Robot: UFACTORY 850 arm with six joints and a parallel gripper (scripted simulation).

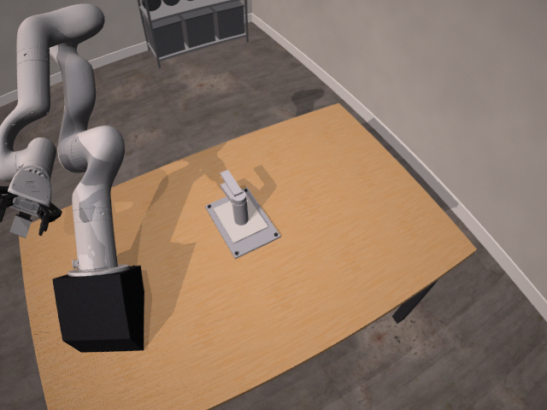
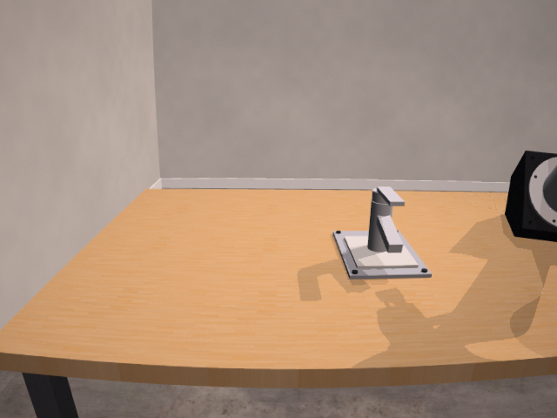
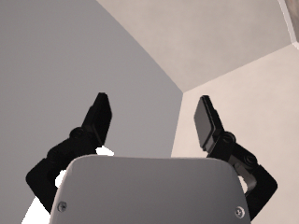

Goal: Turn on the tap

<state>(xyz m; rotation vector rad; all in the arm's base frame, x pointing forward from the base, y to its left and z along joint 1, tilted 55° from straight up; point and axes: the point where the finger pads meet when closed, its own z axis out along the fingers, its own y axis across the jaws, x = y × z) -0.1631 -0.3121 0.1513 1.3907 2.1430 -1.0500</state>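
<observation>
The tap (image 1: 240,207) was seen near the middle of the top frame, upright on a grey plate (image 1: 261,243) bolted to the wooden surface (image 1: 353,212). Its lever (image 1: 231,182) was shown reaching toward the upper left from the top of the tap's body, and in the exterior frame the lever (image 2: 390,196) was seen at centre right, roughly level, above a lower spout (image 2: 389,234) on the same body. Nothing was touching the lever.

The arm (image 1: 90,212) was mounted on a black block (image 1: 99,308) in the lower left of the top frame and was folded up and back on itself. The pincer (image 1: 21,212) was found at the far left edge of that frame, well apart from the tap. In the wrist frame the pincer (image 3: 152,121) was seen spread wide, its two dark fingers held far apart with only bare walls behind them, and nothing was pinched between them.

A shelf rack (image 1: 149,35) with dark bins was seen at the top of the top frame, on the floor well beyond the surface.
</observation>
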